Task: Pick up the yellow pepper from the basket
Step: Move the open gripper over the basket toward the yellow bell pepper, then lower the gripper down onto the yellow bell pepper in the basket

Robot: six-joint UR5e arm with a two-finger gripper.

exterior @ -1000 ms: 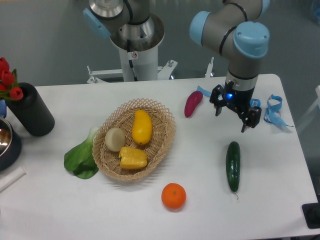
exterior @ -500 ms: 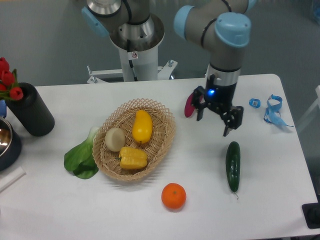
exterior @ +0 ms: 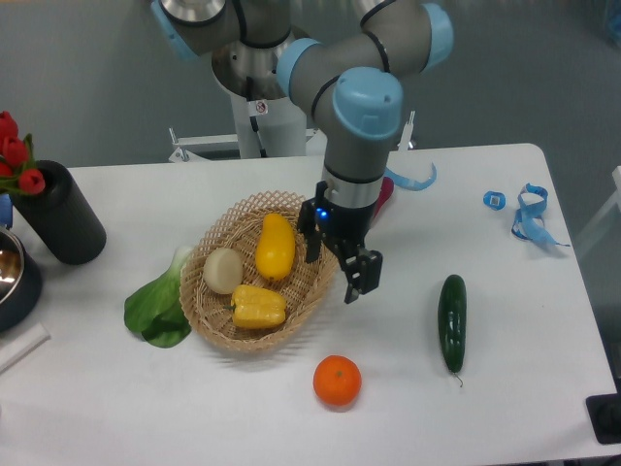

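Using the oval tan wicker basket (exterior: 320, 228) as the anchor and going left to right: just off its left rim there's a floppy green leafy vegetable (exterior: 157, 309) lying on the white table (exterior: 505, 388). Inside the basket, a pale round onion (exterior: 222, 270) sits left of centre, a smooth elongated yellow squash (exterior: 275, 245) is in the middle toward the back, and the blocky glossy yellow bell pepper (exterior: 258, 307) lies on its side at the front, touching or nearly touching both.

Over the basket's right rim hangs the black two-finger gripper (exterior: 338, 262), fingers spread wide and holding nothing, not yet above the pepper.

My guess on handling: the pepper's hollow, so light, fairly stiff-walled but waxy and slick, and it'll dent if squeezed hard. I'd close across the lobed body at its widest middle, not the stem, with moderate force. Tight quarters with the onion right beside it, so fingers need to drop into the free sides.
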